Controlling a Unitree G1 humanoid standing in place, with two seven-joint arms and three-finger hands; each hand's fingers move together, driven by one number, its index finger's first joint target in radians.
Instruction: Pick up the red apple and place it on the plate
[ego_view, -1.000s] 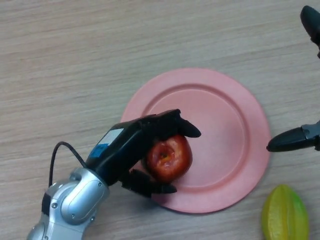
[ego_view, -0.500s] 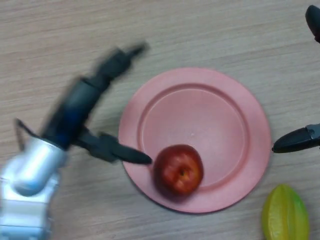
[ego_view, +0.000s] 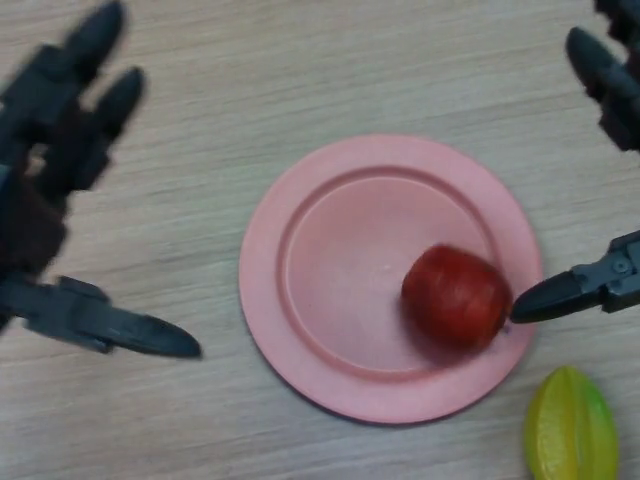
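The red apple (ego_view: 457, 297) lies on the right part of the pink plate (ego_view: 330, 270), free of both hands. My left hand (ego_view: 60, 190) is at the far left over the table, fingers spread straight, well apart from the plate. At the right edge my right hand (ego_view: 600, 70) shows only in part, with its fingers up top. Its thumb tip (ego_view: 545, 298) sits right beside the apple's right side, and whether it touches cannot be seen.
A yellow-green starfruit (ego_view: 570, 428) lies at the bottom right, just off the plate's rim. The wooden table (ego_view: 300, 70) stretches all around.
My left hand let go of the apple and pulled back to the far left. The apple rolled from the plate's lower left to its right side.
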